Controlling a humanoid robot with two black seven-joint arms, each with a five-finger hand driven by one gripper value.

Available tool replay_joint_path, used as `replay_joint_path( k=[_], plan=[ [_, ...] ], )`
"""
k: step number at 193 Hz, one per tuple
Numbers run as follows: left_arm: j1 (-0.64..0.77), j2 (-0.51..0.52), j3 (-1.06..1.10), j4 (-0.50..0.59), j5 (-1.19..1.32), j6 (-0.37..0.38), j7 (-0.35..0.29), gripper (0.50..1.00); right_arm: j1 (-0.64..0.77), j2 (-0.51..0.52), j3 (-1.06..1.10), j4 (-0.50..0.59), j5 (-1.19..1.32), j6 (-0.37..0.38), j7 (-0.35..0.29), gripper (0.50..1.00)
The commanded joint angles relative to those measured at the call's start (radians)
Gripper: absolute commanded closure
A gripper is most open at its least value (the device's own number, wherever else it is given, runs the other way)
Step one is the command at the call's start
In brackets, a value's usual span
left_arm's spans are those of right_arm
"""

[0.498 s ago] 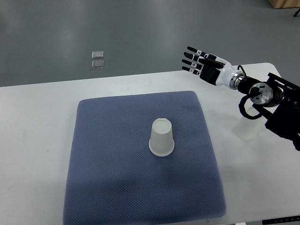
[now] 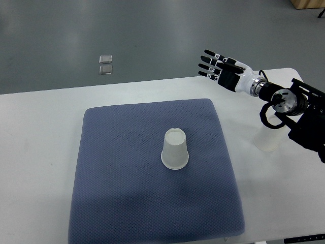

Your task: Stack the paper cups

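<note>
A white paper cup (image 2: 175, 149) stands upside down near the middle of the blue mat (image 2: 117, 168). A second white cup (image 2: 267, 141) stands on the white table to the right of the mat, partly hidden behind my right forearm. My right hand (image 2: 218, 67) is open with fingers spread, held above the table's far edge, up and left of that cup and well away from the cup on the mat. The left arm is out of view.
The white table (image 2: 40, 132) extends around the mat. Two small square plates (image 2: 105, 64) lie on the grey floor beyond the table's far edge. My right arm's black hardware (image 2: 304, 119) fills the right side.
My right hand has stayed in the same place. The cups have not moved.
</note>
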Motion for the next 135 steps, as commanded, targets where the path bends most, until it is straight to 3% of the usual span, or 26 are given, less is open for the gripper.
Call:
replay_joint_path(
  k=[1,86,135],
  plan=[
    [-0.001,0.0,0.0,0.006,0.0,0.001,0.0,0.5,0.002,-0.002,0.002,0.0,0.0,0.002,0.005,0.576],
    [-0.001,0.0,0.0,0.003,0.0,0.001,0.0,0.5,0.025,-0.07,-0.006,0.009,-0.095,0.022,0.039,0.576],
    [-0.001,0.0,0.0,0.003,0.0,0.0,0.0,0.5,0.025,-0.164,-0.012,0.009,-0.278,0.088,0.04,0.579]
  ],
)
